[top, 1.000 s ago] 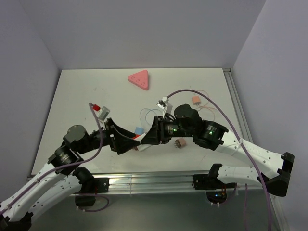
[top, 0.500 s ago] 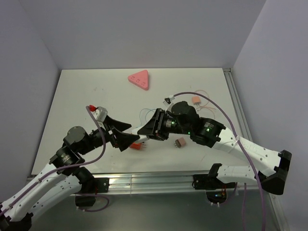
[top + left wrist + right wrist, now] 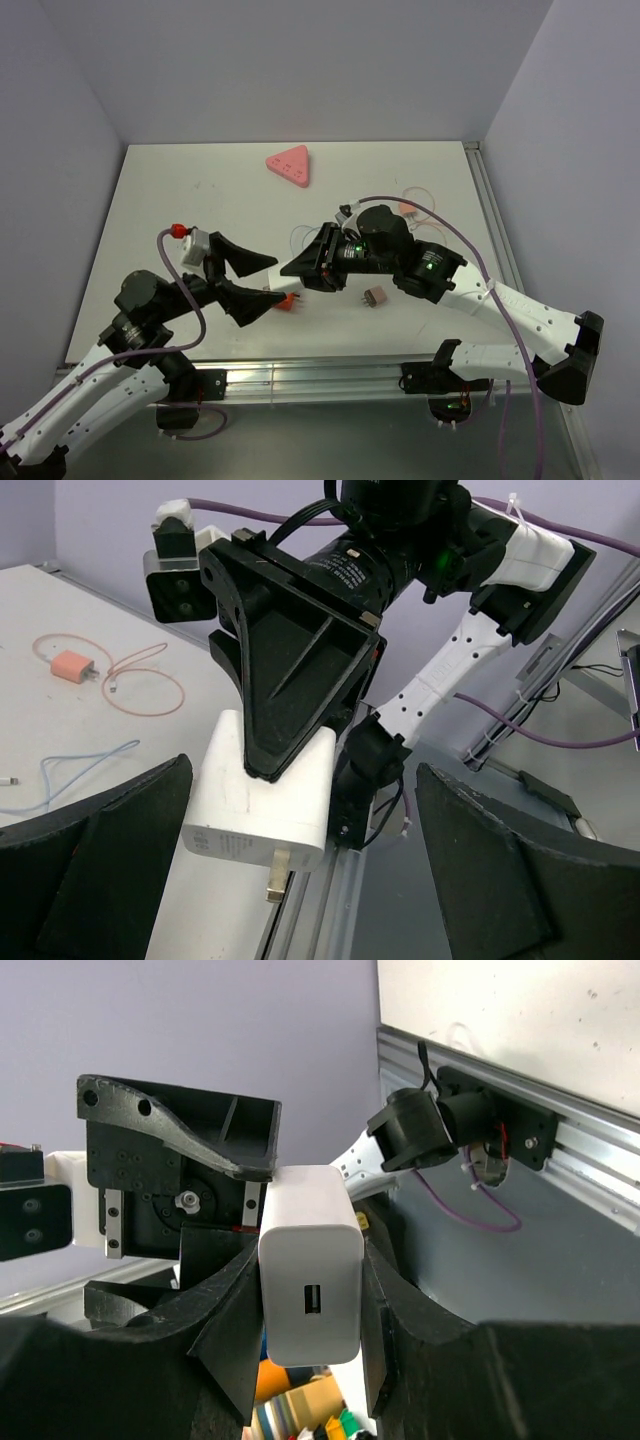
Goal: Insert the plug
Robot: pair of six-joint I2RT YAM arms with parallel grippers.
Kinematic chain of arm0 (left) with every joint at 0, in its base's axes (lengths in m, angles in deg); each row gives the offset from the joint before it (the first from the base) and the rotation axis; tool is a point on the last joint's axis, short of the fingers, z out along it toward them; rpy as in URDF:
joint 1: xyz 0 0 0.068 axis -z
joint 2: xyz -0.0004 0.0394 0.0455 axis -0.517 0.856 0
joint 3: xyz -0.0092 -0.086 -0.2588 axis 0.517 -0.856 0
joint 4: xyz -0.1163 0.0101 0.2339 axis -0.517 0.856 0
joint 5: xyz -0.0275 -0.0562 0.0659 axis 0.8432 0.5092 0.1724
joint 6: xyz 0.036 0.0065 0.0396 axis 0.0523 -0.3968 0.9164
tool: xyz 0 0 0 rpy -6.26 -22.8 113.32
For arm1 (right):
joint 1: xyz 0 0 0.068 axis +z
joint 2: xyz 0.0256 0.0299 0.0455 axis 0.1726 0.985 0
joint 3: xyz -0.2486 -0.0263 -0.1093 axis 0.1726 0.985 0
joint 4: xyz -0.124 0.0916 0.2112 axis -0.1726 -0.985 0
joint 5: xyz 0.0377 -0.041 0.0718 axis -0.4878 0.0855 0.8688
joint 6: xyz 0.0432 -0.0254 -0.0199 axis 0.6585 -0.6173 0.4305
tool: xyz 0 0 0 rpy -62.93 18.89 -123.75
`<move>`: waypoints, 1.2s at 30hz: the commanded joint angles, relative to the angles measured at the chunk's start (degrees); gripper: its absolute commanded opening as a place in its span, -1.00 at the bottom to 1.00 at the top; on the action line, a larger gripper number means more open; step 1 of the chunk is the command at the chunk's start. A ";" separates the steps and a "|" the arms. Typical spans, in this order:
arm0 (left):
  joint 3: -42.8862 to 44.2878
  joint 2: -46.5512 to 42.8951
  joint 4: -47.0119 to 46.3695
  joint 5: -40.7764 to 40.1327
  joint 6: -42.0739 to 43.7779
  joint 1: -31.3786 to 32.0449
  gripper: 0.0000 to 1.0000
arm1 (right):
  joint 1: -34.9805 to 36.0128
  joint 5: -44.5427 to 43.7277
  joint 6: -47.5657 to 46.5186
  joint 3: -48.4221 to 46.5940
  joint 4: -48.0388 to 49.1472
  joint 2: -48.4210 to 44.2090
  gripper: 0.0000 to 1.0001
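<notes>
The right gripper [image 3: 297,267] is clamped narrowly on the white charger [image 3: 262,805], held in the air with its prongs exposed. Facing the charger, the left gripper [image 3: 268,281] gapes wide and holds nothing. The pink triangular block [image 3: 290,166], probably the socket, lies well beyond the charger, so the pickup looks done and insertion is not yet begun.

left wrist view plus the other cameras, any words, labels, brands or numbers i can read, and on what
No text here reads clearly.
white charger: faint grey print on its lower end by the prong, too small to read.
black motor housing of the right arm: a line of pale lettering, too blurred to read.
pink triangle: tiny marks on top, too small to tell.
</notes>
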 commanded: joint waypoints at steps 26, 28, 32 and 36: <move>4.67 3.32 5.69 1.21 -5.65 0.20 -0.99 | -0.30 -11.47 -24.94 -6.29 -5.47 -4.88 0.88; 5.64 4.46 6.49 3.39 -8.46 0.11 -0.99 | -0.12 -14.48 -36.87 -5.43 -8.33 -6.98 0.88; 3.63 5.34 0.82 7.53 -18.82 0.02 -0.99 | 0.49 -7.92 -47.70 4.82 3.59 -14.00 0.87; -1.91 5.87 -14.80 12.63 -33.15 -0.24 -0.99 | 0.49 1.14 -51.60 8.47 12.92 -16.49 0.87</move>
